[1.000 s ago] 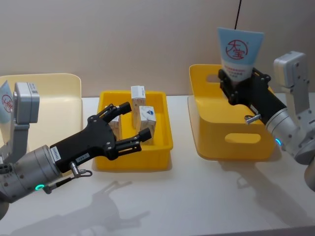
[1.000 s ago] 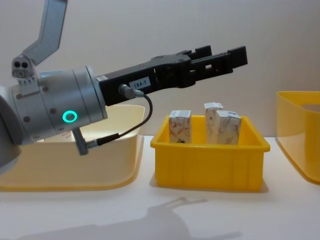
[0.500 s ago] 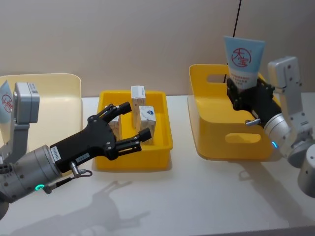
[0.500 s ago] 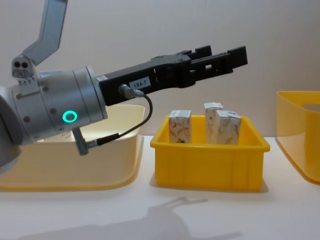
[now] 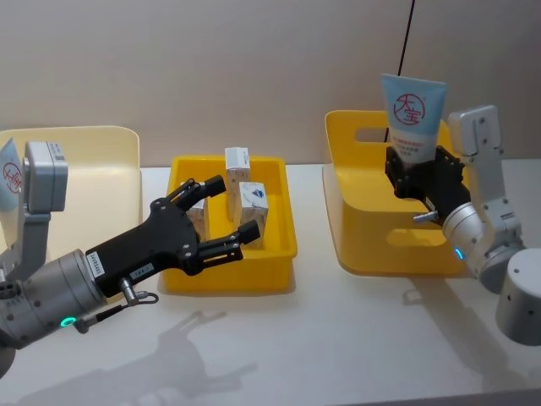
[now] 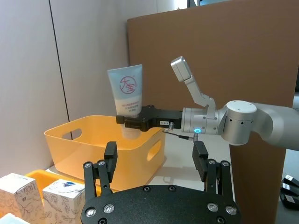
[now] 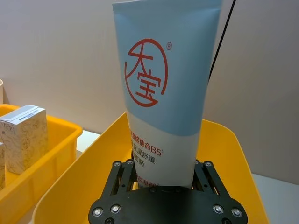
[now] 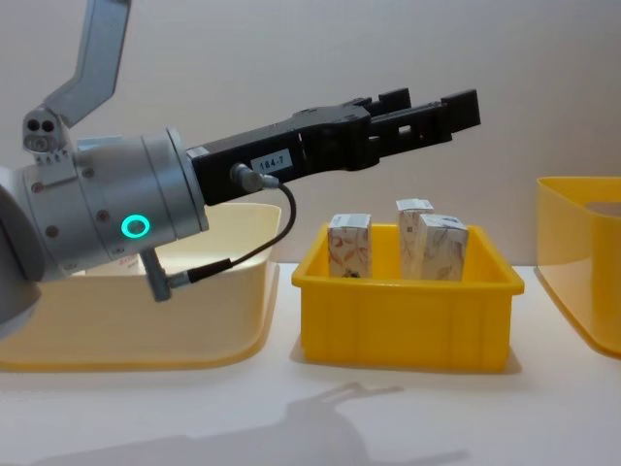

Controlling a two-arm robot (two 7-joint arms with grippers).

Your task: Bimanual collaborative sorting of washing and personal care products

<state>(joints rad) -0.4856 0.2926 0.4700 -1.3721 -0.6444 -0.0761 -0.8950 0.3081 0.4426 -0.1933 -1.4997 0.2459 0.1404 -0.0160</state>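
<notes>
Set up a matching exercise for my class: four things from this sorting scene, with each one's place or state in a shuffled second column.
Things: 1 light-blue tube; 2 marbled cartons; 3 left gripper; 4 cream bin.
States: A standing in the small yellow tray; B far left on the table; C gripped upright by the right gripper over the handled yellow bin; D jaws open, above the small yellow tray.
Pairs: 1-C; 2-A; 3-D; 4-B.

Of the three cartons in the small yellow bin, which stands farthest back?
The carton by the bin's rear wall; the other two stand in front, nearer the robot.
</notes>
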